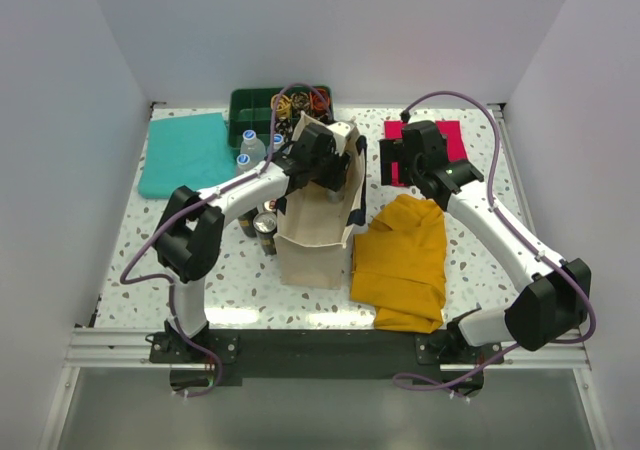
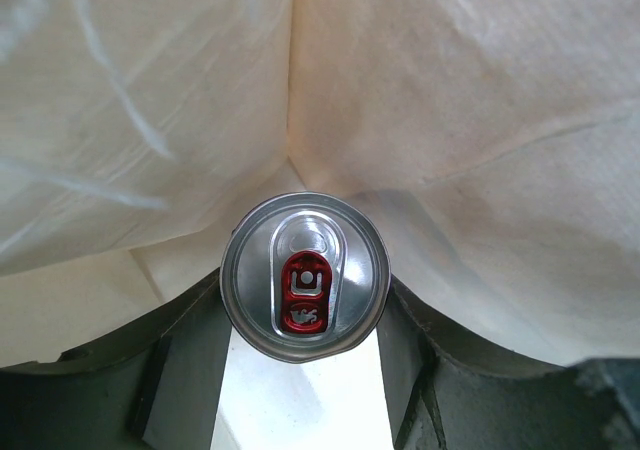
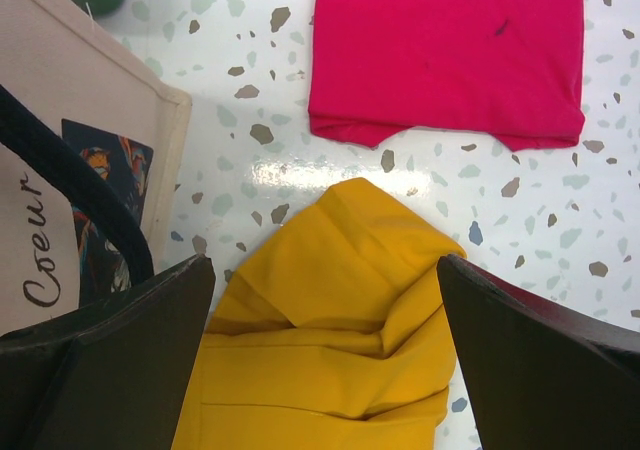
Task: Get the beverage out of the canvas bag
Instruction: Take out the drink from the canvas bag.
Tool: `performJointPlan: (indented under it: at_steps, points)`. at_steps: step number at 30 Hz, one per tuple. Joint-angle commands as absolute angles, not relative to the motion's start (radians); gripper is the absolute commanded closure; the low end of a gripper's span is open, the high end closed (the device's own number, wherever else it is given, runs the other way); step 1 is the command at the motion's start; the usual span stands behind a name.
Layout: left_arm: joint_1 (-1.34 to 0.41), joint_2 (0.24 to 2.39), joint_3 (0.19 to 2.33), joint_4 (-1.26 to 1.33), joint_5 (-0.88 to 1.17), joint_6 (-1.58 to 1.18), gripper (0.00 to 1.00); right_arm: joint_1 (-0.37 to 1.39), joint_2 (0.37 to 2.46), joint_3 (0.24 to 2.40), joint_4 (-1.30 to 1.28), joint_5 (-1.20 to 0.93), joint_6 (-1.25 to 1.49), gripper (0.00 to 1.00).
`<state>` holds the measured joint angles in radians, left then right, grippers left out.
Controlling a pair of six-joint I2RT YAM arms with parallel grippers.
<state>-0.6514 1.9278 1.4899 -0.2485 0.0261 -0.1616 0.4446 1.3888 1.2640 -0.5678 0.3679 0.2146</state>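
Note:
The cream canvas bag [image 1: 315, 250] with navy handles stands upright mid-table. My left gripper [image 1: 322, 165] reaches down into its open top. In the left wrist view the bag's pale inner walls [image 2: 450, 90] surround a silver beverage can [image 2: 305, 275] with a red pull tab. It stands upright between my left gripper's [image 2: 305, 320] two dark fingers, which press on both its sides. My right gripper [image 1: 400, 160] is open and empty, right of the bag. In the right wrist view it [image 3: 325, 310] hovers over the mustard-yellow cloth [image 3: 330, 350], with the bag's outer side [image 3: 60, 120] at left.
The yellow cloth [image 1: 405, 265] lies right of the bag, and a pink cloth [image 1: 450, 140] lies behind it. A green bin [image 1: 262, 110], clear bottles [image 1: 250, 150] and a teal cloth [image 1: 185, 152] are at back left. Cans [image 1: 265, 225] stand against the bag's left side.

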Motion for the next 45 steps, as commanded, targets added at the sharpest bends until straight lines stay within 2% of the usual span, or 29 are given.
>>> performJointPlan:
  at_steps: [1,21,45]
  points:
    - [-0.667,1.858,1.486,-0.219,0.08,-0.16,1.0,0.442,1.359,1.266,-0.538,0.359,0.209,0.02]
    - [-0.678,1.658,1.499,-0.235,0.097,-0.138,1.0,0.44,1.341,1.273,-0.551,0.342,0.225,0.02]
    - [-0.689,1.517,1.494,-0.242,0.109,-0.126,1.0,0.44,1.313,1.249,-0.546,0.337,0.232,0.02]
